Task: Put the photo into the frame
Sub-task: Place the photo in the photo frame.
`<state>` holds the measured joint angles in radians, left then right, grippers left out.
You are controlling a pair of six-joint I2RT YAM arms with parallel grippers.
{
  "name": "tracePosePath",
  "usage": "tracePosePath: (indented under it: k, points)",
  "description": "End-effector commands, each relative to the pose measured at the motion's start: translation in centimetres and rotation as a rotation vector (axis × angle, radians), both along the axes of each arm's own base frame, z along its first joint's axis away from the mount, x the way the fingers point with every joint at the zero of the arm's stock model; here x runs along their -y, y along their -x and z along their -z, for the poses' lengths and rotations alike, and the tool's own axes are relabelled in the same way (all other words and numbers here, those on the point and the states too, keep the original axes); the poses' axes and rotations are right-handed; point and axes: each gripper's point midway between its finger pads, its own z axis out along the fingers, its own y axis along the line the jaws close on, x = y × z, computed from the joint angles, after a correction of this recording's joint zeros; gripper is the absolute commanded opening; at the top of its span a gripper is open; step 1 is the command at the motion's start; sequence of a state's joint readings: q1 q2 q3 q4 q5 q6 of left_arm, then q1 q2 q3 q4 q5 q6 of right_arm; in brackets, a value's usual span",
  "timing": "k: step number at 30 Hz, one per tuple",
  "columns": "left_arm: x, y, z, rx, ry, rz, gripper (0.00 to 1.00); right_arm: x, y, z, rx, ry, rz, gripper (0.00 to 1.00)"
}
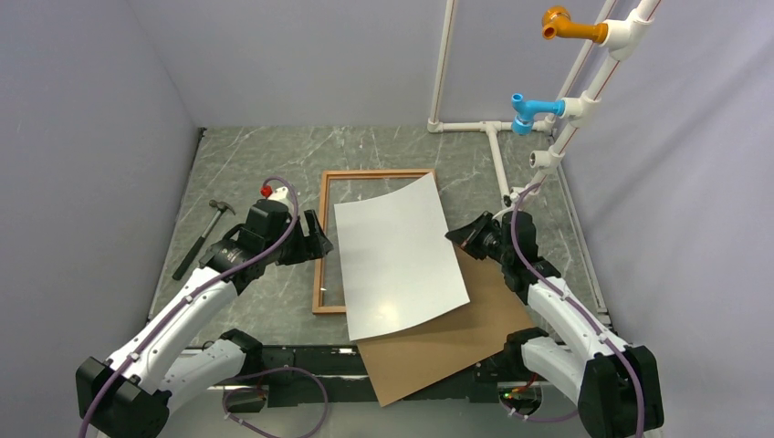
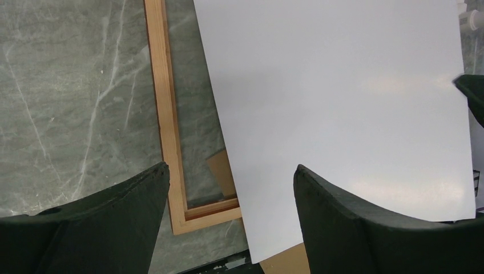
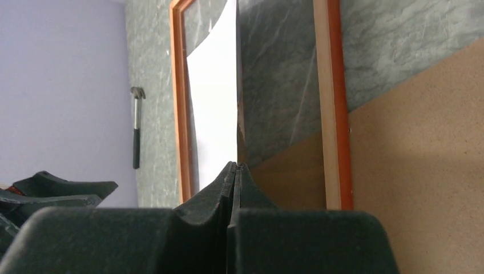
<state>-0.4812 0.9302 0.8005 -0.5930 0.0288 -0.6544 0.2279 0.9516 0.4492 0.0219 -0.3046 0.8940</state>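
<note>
The photo (image 1: 397,260) shows its plain white back and curves up off the table, lying askew over the right part of the frame (image 1: 321,246). My right gripper (image 1: 458,235) is shut on the photo's right edge; in the right wrist view the sheet (image 3: 214,103) runs edge-on into the closed fingertips (image 3: 236,166). My left gripper (image 1: 319,243) stands open above the frame's left rail (image 2: 165,114), with nothing between its fingers (image 2: 231,166). The photo's left edge (image 2: 342,103) lies just ahead of the left gripper's right finger. The printed side is hidden.
A brown backing board (image 1: 447,351) lies under the photo's near end, reaching the table's front edge. A hammer (image 1: 203,239) rests at the left by the wall. White pipework with a blue fitting (image 1: 529,111) and an orange fitting (image 1: 566,23) stands at the back right.
</note>
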Motion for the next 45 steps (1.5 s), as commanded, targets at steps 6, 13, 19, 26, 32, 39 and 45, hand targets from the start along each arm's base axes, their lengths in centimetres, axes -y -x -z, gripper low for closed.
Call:
tracePosePath:
  k: [6,13,19,26,32,39,45]
  points:
    - [-0.2,-0.4,-0.3,0.016,-0.013,0.0,0.83,0.2,-3.2,-5.0,0.154,-0.092,0.1,0.0]
    - [-0.3,-0.4,-0.3,0.015,-0.019,-0.002,0.83,0.0,-4.2,-5.3,0.155,-0.136,0.125,0.0]
    - [-0.4,-0.3,-0.2,0.012,-0.028,-0.001,0.83,-0.5,-4.1,-5.2,0.143,-0.12,0.085,0.0]
    - [-0.4,-0.3,0.1,0.006,-0.034,0.002,0.83,-0.4,-0.7,-1.1,0.056,-0.095,0.037,0.0]
    - [-0.3,-0.4,0.2,0.003,-0.032,0.005,0.83,-1.2,2.5,0.8,0.044,-0.12,-0.064,0.03]
    - [-0.3,-0.3,0.2,0.002,-0.031,0.006,0.83,-2.6,4.4,1.2,0.068,-0.219,-0.153,0.31]
    - [-0.5,-0.3,0.2,0.0,-0.043,0.005,0.83,-3.4,4.6,1.2,0.064,-0.257,-0.206,0.53]
